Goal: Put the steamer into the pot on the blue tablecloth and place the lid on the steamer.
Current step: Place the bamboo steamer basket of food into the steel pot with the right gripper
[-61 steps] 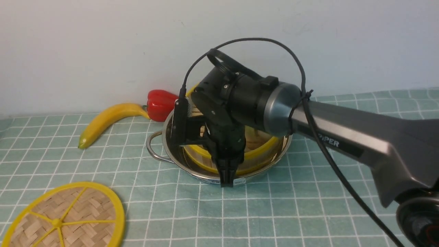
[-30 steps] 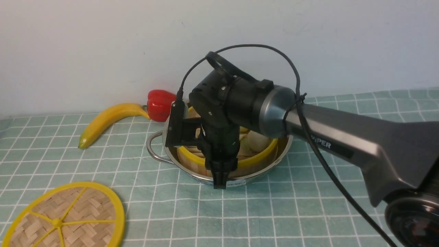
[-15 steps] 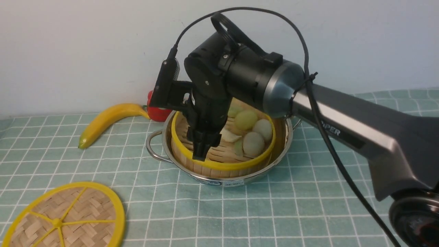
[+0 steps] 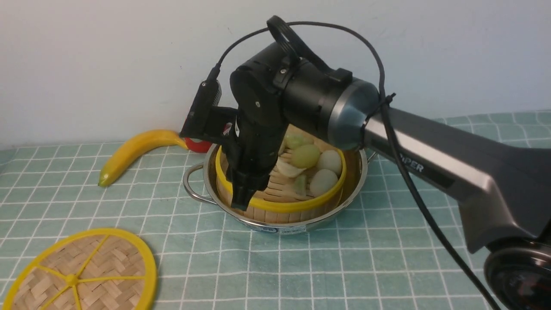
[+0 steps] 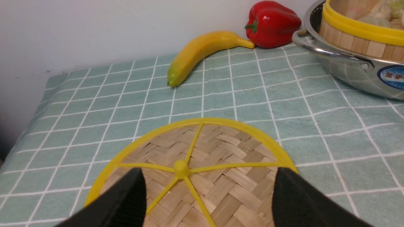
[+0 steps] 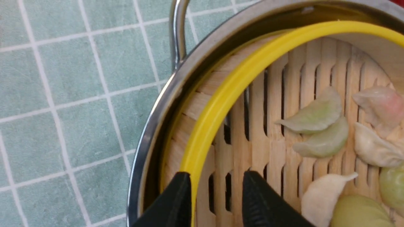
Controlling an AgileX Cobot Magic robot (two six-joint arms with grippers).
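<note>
Pale, bare wall (image 4: 86,64) stands behind a surface covered by the blue tablecloth (image 4: 366,267). Over the near-left part of the steamer (image 4: 284,206), the right tool (image 4: 241,200) points downward. In the right wrist view its two black fingers (image 6: 262,201) stand apart, with the steamer's yellow rim and slatted floor showing in the gap, and they pinch nothing. Whether one finger brushes the rim I cannot tell.

The steamer sits upright inside the pot (image 4: 318,224), with dumplings and buns (image 4: 320,170) gathered toward its right half. The pot rests on the cloth, one wire handle (image 4: 189,185) toward the robot's left. Behind it on the left, a red pepper (image 5: 271,23) lies just beside the pot, and a banana (image 5: 202,52) lies with one end just beside the pepper.

Seen only from its own wrist camera, the left tool (image 5: 208,171) is spread wide over the lid (image 5: 221,151), holding nothing. The lid lies flat on the cloth at the near left, well apart from the pot.
</note>
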